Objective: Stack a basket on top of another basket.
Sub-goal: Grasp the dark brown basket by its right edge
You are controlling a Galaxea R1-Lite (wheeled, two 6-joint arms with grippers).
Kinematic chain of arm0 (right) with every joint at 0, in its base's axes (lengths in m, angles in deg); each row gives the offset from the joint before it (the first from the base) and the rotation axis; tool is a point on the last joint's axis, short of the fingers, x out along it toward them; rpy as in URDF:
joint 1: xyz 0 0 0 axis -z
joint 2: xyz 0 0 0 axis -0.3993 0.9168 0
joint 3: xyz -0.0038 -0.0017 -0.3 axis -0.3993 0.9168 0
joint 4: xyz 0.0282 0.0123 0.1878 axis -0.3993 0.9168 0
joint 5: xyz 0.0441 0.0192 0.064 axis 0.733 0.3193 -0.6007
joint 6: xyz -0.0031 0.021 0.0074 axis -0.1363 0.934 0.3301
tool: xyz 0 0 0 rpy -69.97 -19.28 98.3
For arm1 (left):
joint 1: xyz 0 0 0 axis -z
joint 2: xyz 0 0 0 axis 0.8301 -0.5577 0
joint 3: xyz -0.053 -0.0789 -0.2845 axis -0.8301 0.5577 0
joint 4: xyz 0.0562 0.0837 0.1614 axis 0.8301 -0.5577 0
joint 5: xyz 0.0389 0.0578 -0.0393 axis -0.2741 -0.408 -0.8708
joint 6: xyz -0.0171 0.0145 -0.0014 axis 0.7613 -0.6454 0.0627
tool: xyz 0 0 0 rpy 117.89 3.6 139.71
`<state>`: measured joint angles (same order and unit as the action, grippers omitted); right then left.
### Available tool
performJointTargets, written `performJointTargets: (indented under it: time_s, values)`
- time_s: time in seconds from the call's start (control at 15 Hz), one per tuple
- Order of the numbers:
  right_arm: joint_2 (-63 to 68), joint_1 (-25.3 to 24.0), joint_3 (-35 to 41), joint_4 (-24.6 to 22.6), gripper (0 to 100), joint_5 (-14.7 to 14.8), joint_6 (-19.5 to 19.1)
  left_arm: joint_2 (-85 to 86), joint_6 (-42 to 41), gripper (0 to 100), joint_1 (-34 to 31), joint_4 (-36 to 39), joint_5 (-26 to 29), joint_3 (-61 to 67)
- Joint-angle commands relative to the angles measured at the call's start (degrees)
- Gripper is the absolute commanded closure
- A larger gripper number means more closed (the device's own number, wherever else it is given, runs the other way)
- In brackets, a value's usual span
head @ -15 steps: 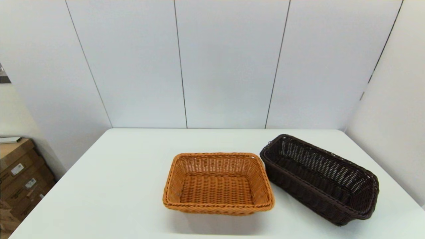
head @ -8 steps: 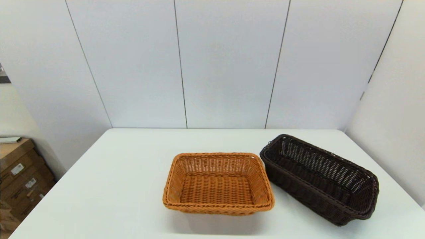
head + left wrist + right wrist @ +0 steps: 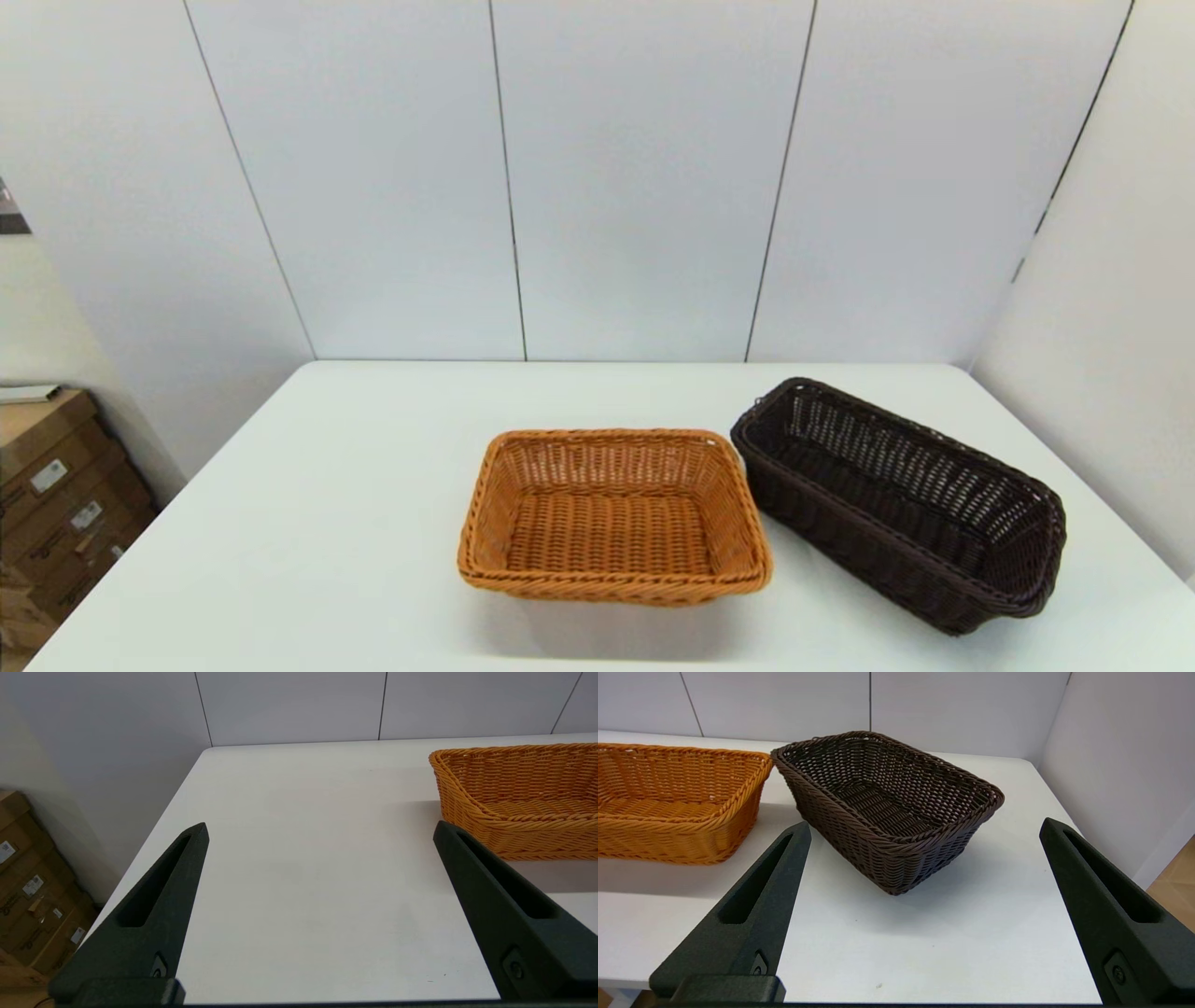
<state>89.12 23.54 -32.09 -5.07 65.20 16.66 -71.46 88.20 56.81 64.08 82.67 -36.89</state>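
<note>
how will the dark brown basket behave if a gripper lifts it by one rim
The dark brown basket looks light: open weave, nothing inside. Its woven walls hold their shape, so probably fairly stiff. Gripped at one braided rim it would likely tilt, being long and held off-centre.

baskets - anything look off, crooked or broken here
Only this: the dark brown basket sits askew, angled to the table edge, while the orange-tan basket beside it sits square. Both stand upright and empty, with no damage visible.

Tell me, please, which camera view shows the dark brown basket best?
The right wrist view: the dark brown basket sits whole and close between the open right claw. The head view shows it whole but farther off, right of the orange basket. The left wrist view misses it.
</note>
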Motion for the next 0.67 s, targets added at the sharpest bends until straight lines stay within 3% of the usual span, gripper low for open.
performJointTargets:
  time_s: [0.07, 0.53, 0.67]
  values:
    - [-0.01, 0.0, 0.13, 0.29, 0, -0.02, 0.02, 0.01, 0.0, 0, 0.0, 0.0, 0.0, 0.0]
    - [-0.01, 0.0, -3.65, 0.99, 0, 0.15, -0.69, 0.01, 0.0, 0, 0.0, 0.0, 0.0, 0.0]
    - [-0.01, 0.0, -7.34, 4.07, 0, 0.24, -0.78, 0.01, 0.0, 0, 0.0, 0.0, 0.0, 0.0]
